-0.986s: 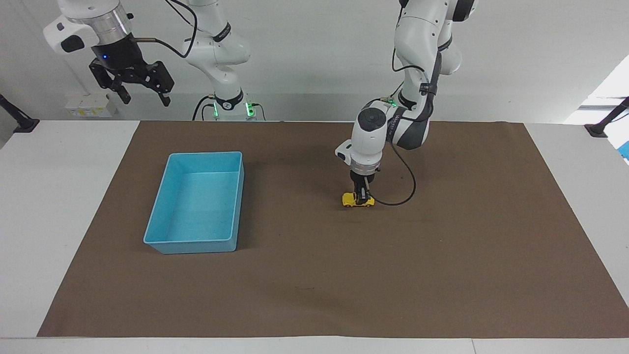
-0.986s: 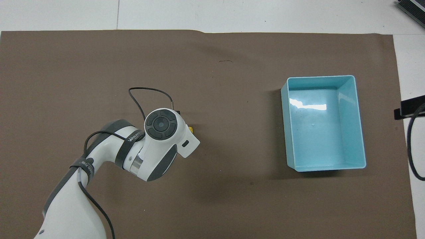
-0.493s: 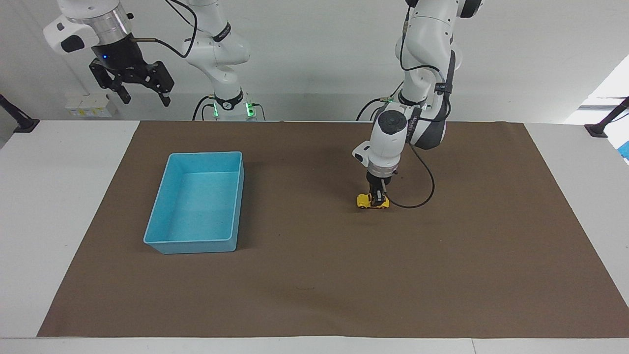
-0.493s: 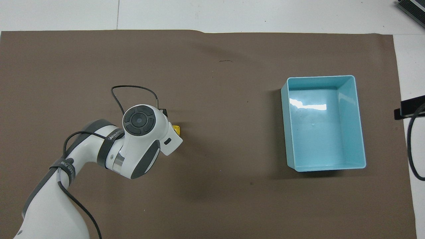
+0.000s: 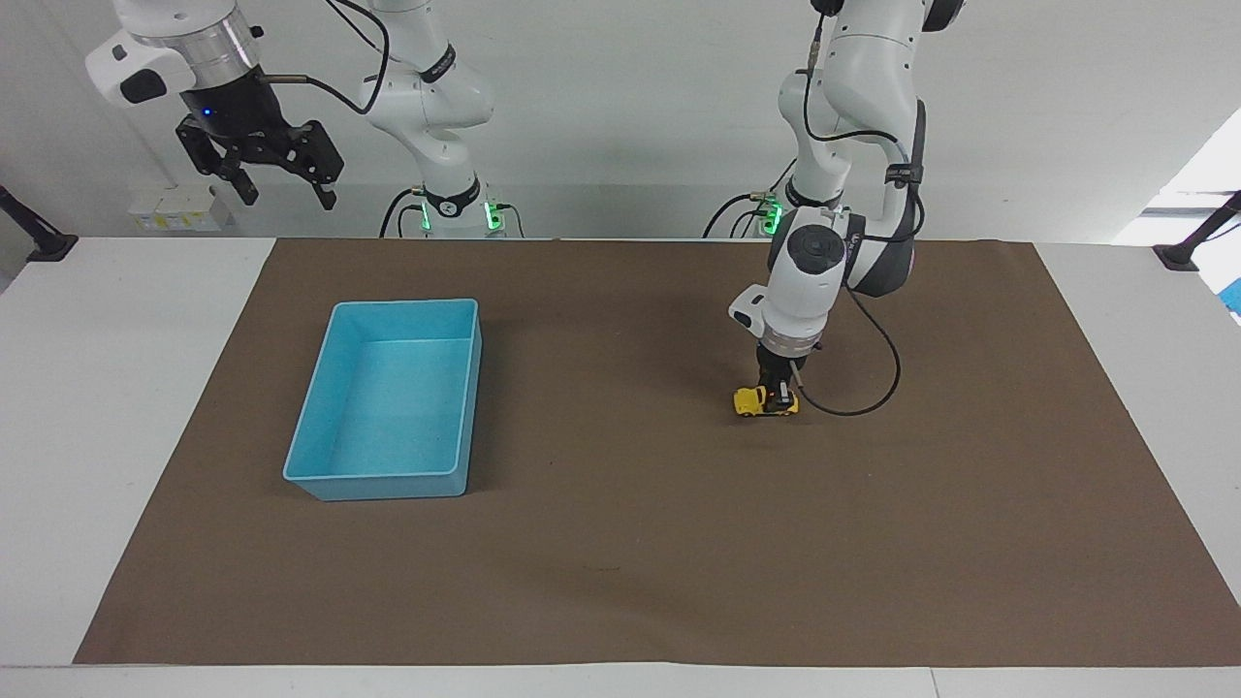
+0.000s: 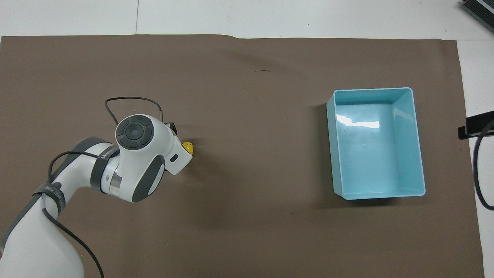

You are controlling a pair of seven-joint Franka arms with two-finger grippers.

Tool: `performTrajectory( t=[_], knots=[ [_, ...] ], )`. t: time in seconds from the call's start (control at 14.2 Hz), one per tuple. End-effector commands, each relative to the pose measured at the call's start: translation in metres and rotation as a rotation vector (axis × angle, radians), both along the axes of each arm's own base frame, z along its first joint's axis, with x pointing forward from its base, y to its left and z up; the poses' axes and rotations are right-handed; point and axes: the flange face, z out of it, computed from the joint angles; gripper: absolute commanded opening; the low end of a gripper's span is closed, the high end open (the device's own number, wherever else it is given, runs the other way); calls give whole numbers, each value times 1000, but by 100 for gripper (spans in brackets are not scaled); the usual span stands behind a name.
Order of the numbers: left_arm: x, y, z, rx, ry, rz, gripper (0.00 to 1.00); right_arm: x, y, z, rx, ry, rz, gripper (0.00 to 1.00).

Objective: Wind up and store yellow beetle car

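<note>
Gripping the yellow beetle car [image 5: 764, 401] from above, your left gripper [image 5: 778, 396] is clamped tight on the toy's body while its wheels rest on the brown mat [image 5: 620, 543] that covers the surface. You will find the car toward the left arm's end of the mat, well apart from the light blue tray [image 5: 388, 399], which sits toward the right arm's end and has nothing in it. In the overhead view, your left arm's wrist covers most of the car, and only a yellow corner [image 6: 188, 147] peeks out beside it. A black cable [image 5: 853, 388] loops out from the arm and back to the gripper, above the mat. Your right gripper [image 5: 283, 194] waits high over the surface edge near its base, with its jaws spread wide and nothing between them.
</note>
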Motion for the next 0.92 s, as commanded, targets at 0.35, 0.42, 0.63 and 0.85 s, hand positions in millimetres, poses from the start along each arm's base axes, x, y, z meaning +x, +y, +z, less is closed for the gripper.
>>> performTrajectory(
  t=[0.35, 0.42, 0.63, 0.85],
  knots=[
    [21, 67, -31, 23, 6, -46, 0, -4, -2, 2, 21, -12, -2, 100],
    [21, 66, -31, 23, 7, -47, 0, -4, -2, 2, 21, -12, -2, 100],
    [18, 50, -14, 24, 8, -56, 91, -4, -3, 2, 21, -12, -4, 100],
    [32, 62, 46, 21, -1, -19, 100, -4, -2, 2, 21, -12, -2, 100]
  ],
)
